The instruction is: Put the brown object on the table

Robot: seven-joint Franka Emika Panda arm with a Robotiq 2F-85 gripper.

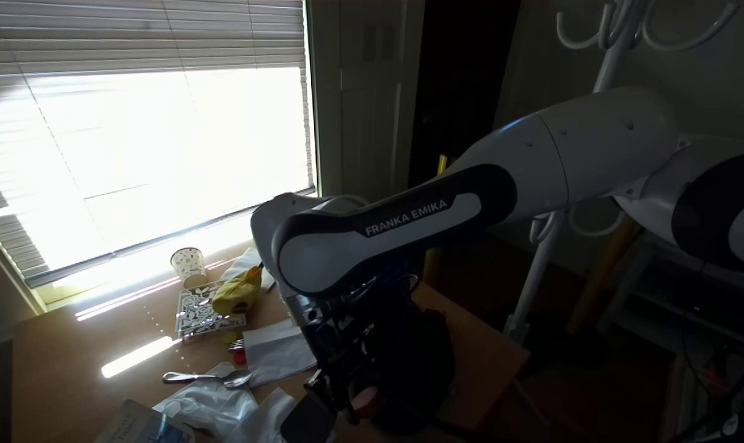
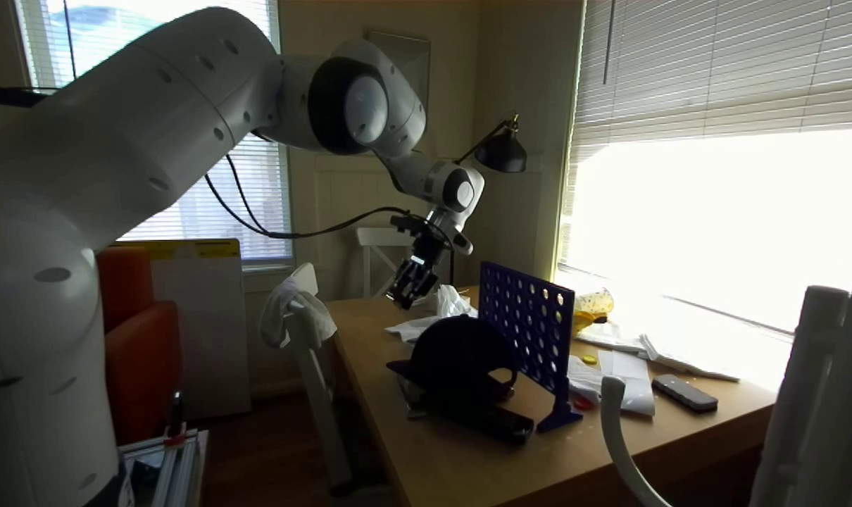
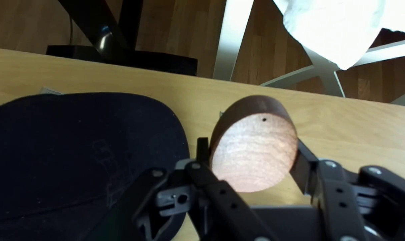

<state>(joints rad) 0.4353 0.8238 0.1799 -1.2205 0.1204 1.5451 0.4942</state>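
Note:
The brown object [image 3: 256,160] is a round wooden piece with a flat pale-lit face and a small dark hole near its edge. My gripper [image 3: 251,147] is shut on it, with one finger on each side, and it is tilted. In an exterior view it shows as a small reddish disc [image 1: 364,401] at the fingers. The light-tan table [image 3: 343,134] lies below it. In an exterior view my gripper [image 2: 406,290] is above the far part of the tabletop [image 2: 461,465]; the object is too dark to make out there.
A dark cap [image 3: 88,150] lies beside the gripper. A blue upright game frame [image 2: 528,320] stands behind the cap. A spoon [image 1: 235,378], a plastic bag [image 1: 209,400], a paper cup [image 1: 189,266] and a yellow pouch [image 1: 240,290] are on the table. A chair [image 3: 231,40] stands at the edge.

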